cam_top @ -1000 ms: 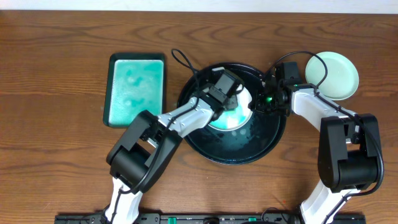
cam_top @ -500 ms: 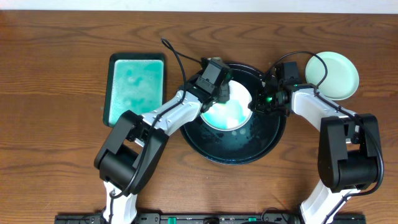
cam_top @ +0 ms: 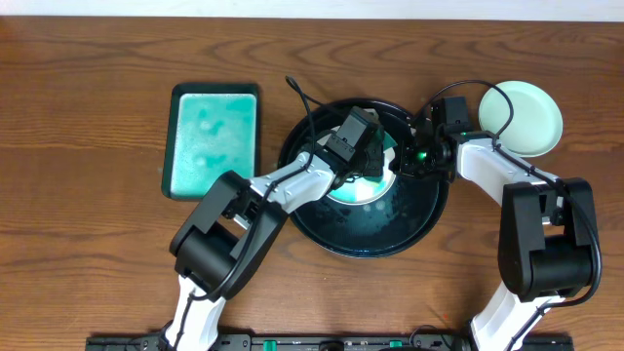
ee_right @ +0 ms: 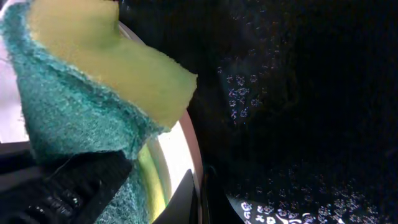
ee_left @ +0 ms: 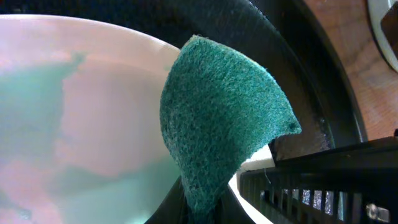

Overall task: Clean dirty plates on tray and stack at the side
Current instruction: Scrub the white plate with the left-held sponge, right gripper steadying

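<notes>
In the black round tray (cam_top: 414, 219) lies a white plate (cam_top: 359, 190) smeared with teal liquid. My left gripper (cam_top: 373, 159) is over the plate, shut on a green scouring sponge (ee_left: 224, 137) with a yellow foam back (ee_right: 106, 56). The sponge presses against the plate (ee_left: 74, 124) near its far rim. My right gripper (cam_top: 402, 161) is shut on the plate's right rim (ee_right: 180, 155), one finger inside and one outside. A pale mint-green plate (cam_top: 526, 117) sits on the table to the right of the tray.
A rectangular dark-rimmed tray (cam_top: 214, 141) of teal soapy water stands left of the black tray. The black tray's floor (ee_right: 298, 93) is wet with droplets. Cables loop above both wrists.
The left gripper swept the sponge left across the plate, then came back right toward the rim. The right gripper has kept still on the plate's rim.
</notes>
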